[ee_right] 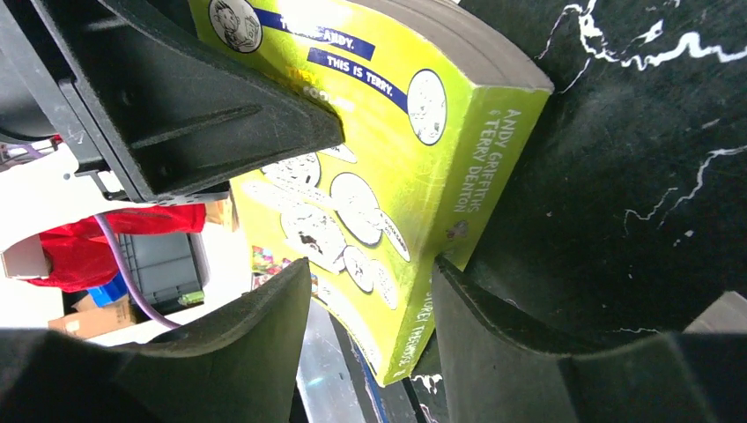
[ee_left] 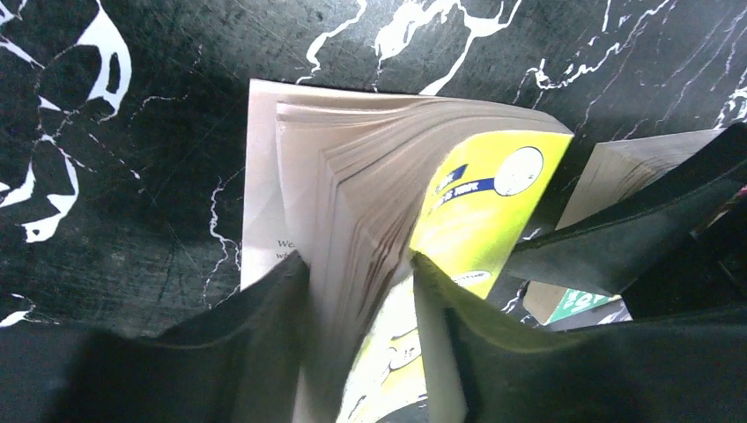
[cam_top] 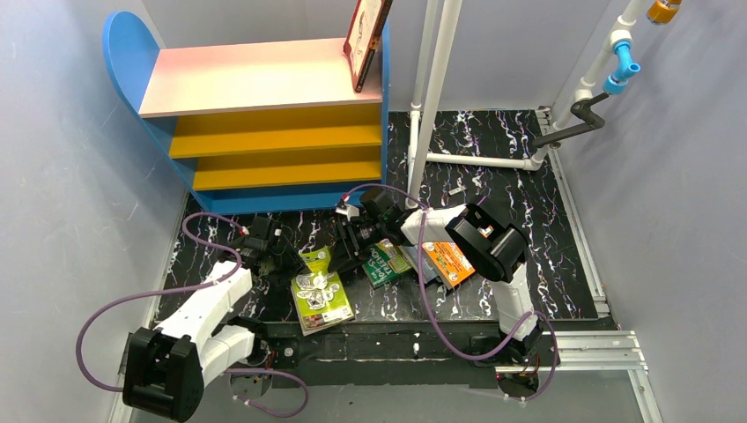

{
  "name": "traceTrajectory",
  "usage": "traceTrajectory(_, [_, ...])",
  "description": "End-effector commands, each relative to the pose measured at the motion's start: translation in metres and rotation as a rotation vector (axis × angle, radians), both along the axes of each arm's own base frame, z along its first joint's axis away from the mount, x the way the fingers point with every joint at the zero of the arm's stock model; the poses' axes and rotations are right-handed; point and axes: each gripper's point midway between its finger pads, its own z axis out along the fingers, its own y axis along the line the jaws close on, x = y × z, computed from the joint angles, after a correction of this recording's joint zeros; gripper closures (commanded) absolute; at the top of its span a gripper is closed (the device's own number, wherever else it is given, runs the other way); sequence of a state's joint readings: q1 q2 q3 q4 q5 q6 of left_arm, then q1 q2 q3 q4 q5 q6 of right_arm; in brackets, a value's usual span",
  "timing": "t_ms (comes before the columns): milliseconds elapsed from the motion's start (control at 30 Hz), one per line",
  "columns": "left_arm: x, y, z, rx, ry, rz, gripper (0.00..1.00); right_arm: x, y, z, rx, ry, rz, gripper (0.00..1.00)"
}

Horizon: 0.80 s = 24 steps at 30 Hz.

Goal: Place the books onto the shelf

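Black marbled tabletop [cam_top: 564, 264]; L end effector [ee_left: 359, 269] pinches lime-green book [ee_right: 388, 176] pages, R end effector [ee_right: 372, 269] is part open at spine.

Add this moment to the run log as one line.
left gripper: clamped on lime-green book pages | right gripper: part open at its spine | red-bordered book: on shelf top | green book, orange book: on table

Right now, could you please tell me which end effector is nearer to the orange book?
Right. The right end effector is part open beside the lime-green book at its spine, on the side toward the orange book; the left end effector grips its page edge, farther away.
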State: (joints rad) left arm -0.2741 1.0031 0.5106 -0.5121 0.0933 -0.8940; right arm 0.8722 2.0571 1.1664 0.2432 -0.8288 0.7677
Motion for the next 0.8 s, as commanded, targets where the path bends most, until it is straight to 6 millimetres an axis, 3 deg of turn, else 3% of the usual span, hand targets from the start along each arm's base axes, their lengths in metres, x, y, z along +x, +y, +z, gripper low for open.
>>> traceTrajectory(0, [0.012, -0.014, 0.024, -0.081, -0.07, 0.004, 0.66, -0.014, 0.012, 0.031, 0.113, -0.032, 0.063, 0.4])
traceTrajectory(133, [0.012, -0.014, 0.03, -0.079, -0.083, -0.002, 1.0, -0.012, 0.01, 0.03, 0.105, -0.029, 0.048, 0.4])
traceTrajectory(233, [0.014, -0.014, 0.036, -0.075, -0.092, -0.015, 1.0, -0.006, 0.006, 0.03, 0.095, -0.025, 0.023, 0.4])
traceTrajectory(367, [0.018, -0.017, 0.055, -0.084, -0.138, -0.058, 1.0, 0.003, -0.001, 0.045, 0.119, -0.038, -0.016, 0.4])
traceTrajectory(500, [0.019, -0.026, 0.094, -0.121, -0.214, -0.14, 1.0, 0.012, -0.012, 0.062, 0.115, -0.12, -0.085, 0.37])
traceTrajectory(767, [0.008, -0.049, 0.179, -0.248, -0.363, -0.335, 1.0, 0.02, -0.032, 0.118, 0.248, -0.18, -0.198, 0.32])
